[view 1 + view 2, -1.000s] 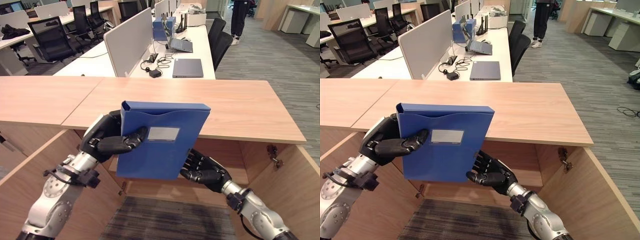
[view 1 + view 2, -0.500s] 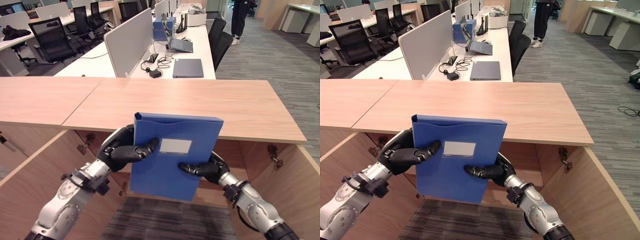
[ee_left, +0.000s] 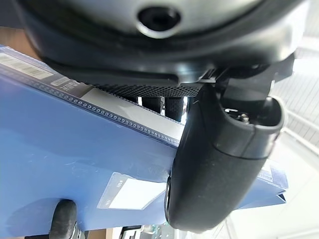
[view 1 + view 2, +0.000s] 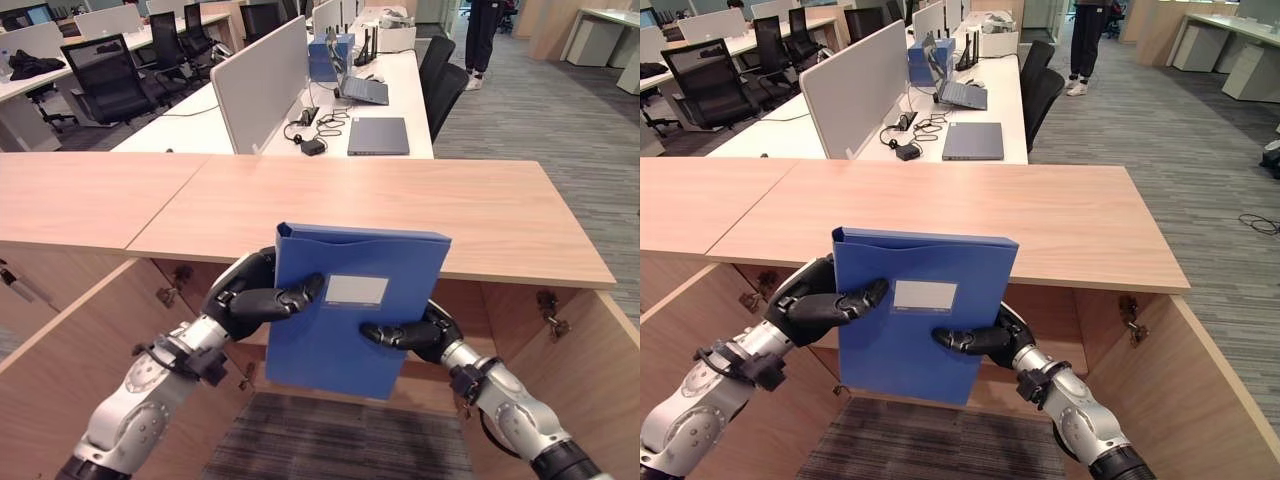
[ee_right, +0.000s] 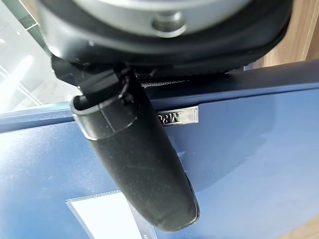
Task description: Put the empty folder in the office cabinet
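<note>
So the folder [image 4: 355, 305] is pinched upright between the left hand [image 4: 250, 297] and right hand [image 4: 418, 335], thumbs across its front, not yet inside the open cabinet [image 4: 520, 330].

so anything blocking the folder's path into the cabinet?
Nothing visible. The blue folder is held upright by the left hand and right hand in front of the open cabinet, its upper edge reaching above the wooden top's front edge. Both doors are swung open; the interior behind the folder is hidden.

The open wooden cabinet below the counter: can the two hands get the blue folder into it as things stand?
Probably yes: left hand and right hand grip the blue folder before the open wooden cabinet, doors swung aside, nothing between.
</note>
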Robot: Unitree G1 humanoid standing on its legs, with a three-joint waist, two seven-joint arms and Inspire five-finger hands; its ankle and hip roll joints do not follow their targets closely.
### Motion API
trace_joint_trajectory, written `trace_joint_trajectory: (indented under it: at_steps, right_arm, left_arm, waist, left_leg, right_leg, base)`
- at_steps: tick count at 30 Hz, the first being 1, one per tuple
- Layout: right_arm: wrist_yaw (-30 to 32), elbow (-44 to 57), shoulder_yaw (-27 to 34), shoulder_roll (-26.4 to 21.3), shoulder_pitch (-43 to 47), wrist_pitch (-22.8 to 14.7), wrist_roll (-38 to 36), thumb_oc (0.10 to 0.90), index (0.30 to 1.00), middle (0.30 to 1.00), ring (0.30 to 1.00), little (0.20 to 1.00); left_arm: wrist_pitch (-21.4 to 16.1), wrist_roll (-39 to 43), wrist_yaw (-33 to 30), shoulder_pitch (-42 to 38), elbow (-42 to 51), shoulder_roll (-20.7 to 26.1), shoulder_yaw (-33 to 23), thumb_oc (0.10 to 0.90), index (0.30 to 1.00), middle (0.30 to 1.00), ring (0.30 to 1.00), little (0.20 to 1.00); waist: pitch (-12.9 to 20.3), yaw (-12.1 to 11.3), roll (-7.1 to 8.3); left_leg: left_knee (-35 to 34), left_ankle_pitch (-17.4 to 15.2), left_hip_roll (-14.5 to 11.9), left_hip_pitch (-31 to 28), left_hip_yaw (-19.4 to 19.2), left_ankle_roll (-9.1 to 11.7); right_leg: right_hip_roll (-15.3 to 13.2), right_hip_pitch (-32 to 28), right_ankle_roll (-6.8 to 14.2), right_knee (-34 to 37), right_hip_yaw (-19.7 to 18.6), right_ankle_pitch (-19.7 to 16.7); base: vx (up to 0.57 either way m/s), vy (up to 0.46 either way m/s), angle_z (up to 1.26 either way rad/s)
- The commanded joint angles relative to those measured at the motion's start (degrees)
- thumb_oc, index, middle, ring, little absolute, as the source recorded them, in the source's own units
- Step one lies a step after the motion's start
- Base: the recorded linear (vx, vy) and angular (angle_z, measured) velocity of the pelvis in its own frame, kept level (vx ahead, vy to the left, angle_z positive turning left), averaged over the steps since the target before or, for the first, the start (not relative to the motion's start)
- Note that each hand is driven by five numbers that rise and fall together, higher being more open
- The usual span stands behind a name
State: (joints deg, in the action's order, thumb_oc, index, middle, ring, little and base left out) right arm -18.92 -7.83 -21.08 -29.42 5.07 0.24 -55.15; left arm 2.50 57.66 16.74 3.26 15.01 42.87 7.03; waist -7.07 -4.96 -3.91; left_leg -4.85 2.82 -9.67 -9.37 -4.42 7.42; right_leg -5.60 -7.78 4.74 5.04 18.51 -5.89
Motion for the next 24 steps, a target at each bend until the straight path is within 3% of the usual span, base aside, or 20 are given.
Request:
trace_joint_trajectory:
  at_steps: [1, 5, 6, 7, 8, 24]
  right_arm:
    - [-3.27, 5.4, -0.76, 7.84, 13.43, -5.25, -2.67, 0.8, 0.9, 0.9, 0.9, 0.9]
    - [-4.16, 6.35, -2.17, 8.51, 13.2, -4.49, -2.79, 0.8, 0.9, 0.9, 0.9, 0.9]
    - [-4.28, 6.5, -2.65, 8.72, 13.26, -4.3, -2.82, 0.756, 0.834, 0.834, 0.834, 0.834]
    - [-4.48, 6.51, -3.29, 9.02, 13.21, -4.07, -3.12, 0.463, 0.394, 0.394, 0.394, 0.394]
    - [-4.47, 6.38, -3.46, 9.22, 13.33, -4.01, -3.28, 0.4, 0.3, 0.3, 0.3, 0.3]
    - [-5.21, 7.25, -4.87, 9.61, 13.56, -2.87, -3.65, 0.4, 0.3, 0.3, 0.3, 0.3]
  left_arm:
    - [-4.41, 5.19, 5.19, -7.66, 8.98, -4.08, 5.56, 0.4, 0.3, 0.3, 0.3, 0.3]
    - [-4.78, 5.11, 4.89, -8.17, 8.76, -5.72, 5.71, 0.4, 0.3, 0.3, 0.3, 0.3]
    - [-4.9, 5.13, 4.76, -8.35, 8.74, -6.1, 5.82, 0.4, 0.3, 0.3, 0.3, 0.3]
    - [-5.0, 5.33, 4.56, -8.56, 8.66, -6.75, 6.02, 0.4, 0.3, 0.3, 0.3, 0.3]
    - [-5.05, 5.4, 4.47, -8.56, 8.66, -7.08, 6.12, 0.4, 0.3, 0.3, 0.3, 0.3]
    - [-5.35, 5.54, 3.82, -8.59, 8.33, -10.01, 6.17, 0.4, 0.3, 0.3, 0.3, 0.3]
  waist:
    - [1.42, 0.26, 3.05]
    - [1.36, 0.3, 3.09]
    - [1.36, 0.3, 3.1]
    - [1.36, 0.33, 3.16]
    - [1.34, 0.37, 3.17]
    - [1.34, 0.39, 3.28]
  left_leg:
    - [-0.15, -0.9, -0.14, 0.07, -0.97, 0.64]
    - [-0.15, -0.91, -0.09, 0.03, -1.06, 0.62]
    - [-0.15, -0.91, -0.07, 0.02, -1.06, 0.61]
    - [-0.15, -0.95, -0.06, 0.02, -1.03, 0.58]
    - [-0.15, -0.96, -0.08, -0.01, -1.09, 0.56]
    - [-0.15, -1.03, -0.03, -0.02, -1.07, 0.45]
  right_leg:
    - [-5.03, -5.39, 5.64, -1.26, -3.43, 7.97]
    - [-4.98, -5.38, 5.54, -1.38, -3.51, 8.07]
    - [-4.95, -5.39, 5.52, -1.4, -3.58, 8.1]
    - [-4.97, -5.32, 5.53, -1.5, -3.64, 8.09]
    - [-5.02, -5.3, 5.54, -1.53, -3.69, 8.08]
    - [-4.9, -5.28, 5.44, -1.51, -3.91, 8.28]
  base:
    - [0.0, 0.008, 0.1]
    - [0.0, 0.003, 0.01]
    - [0.0, 0.0, 0.0]
    - [0.0, 0.0, 0.0]
    - [0.0, 0.0, 0.0]
    - [0.0, 0.0, 0.0]
